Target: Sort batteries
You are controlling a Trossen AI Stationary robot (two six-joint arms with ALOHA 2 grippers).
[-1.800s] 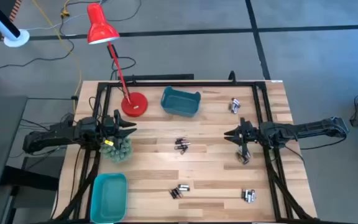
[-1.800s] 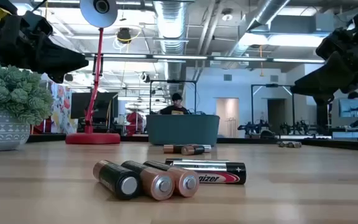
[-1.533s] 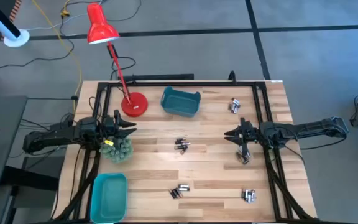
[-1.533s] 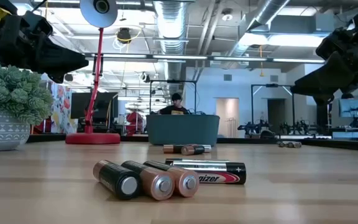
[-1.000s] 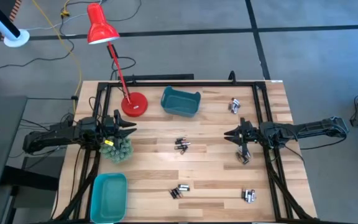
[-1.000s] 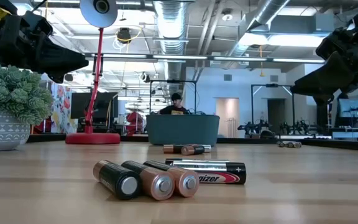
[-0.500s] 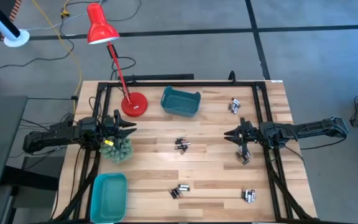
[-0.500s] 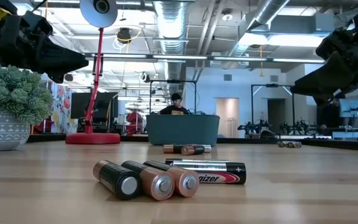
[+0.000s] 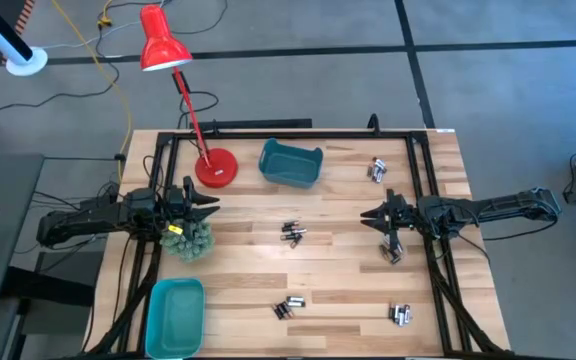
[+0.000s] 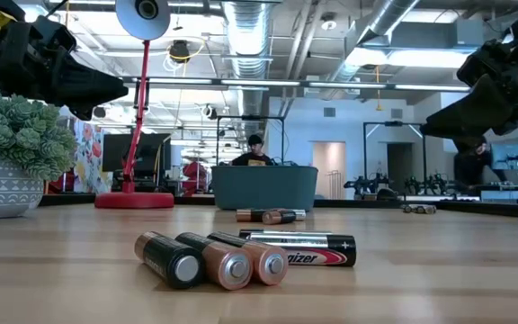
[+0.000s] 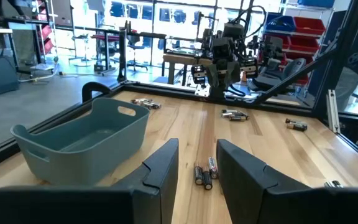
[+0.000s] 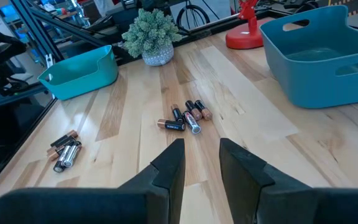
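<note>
Batteries lie on the wooden table in several small clusters: at the middle (image 9: pixel 292 233), near the front edge (image 9: pixel 288 307), at the front right (image 9: pixel 400 315), at the far right (image 9: pixel 378 169) and under my right arm (image 9: pixel 392 253). The middle cluster also shows in both wrist views (image 11: pixel 204 175) (image 12: pixel 185 118). My left gripper (image 9: pixel 211 204) hovers at the table's left, pointing level toward the middle, open with nothing between its fingers (image 11: pixel 197 171). My right gripper (image 9: pixel 366 215) hovers at the right, pointing toward the middle and slightly down, also open and holding nothing (image 12: pixel 202 165).
A dark teal bin (image 9: pixel 291 164) stands at the far middle, a lighter teal bin (image 9: pixel 175 317) at the near left corner. A potted green plant (image 9: pixel 190 238) sits just below my left gripper. A red desk lamp's base (image 9: pixel 215 168) stands beside the far bin. A black frame (image 9: pixel 423 160) rims the table.
</note>
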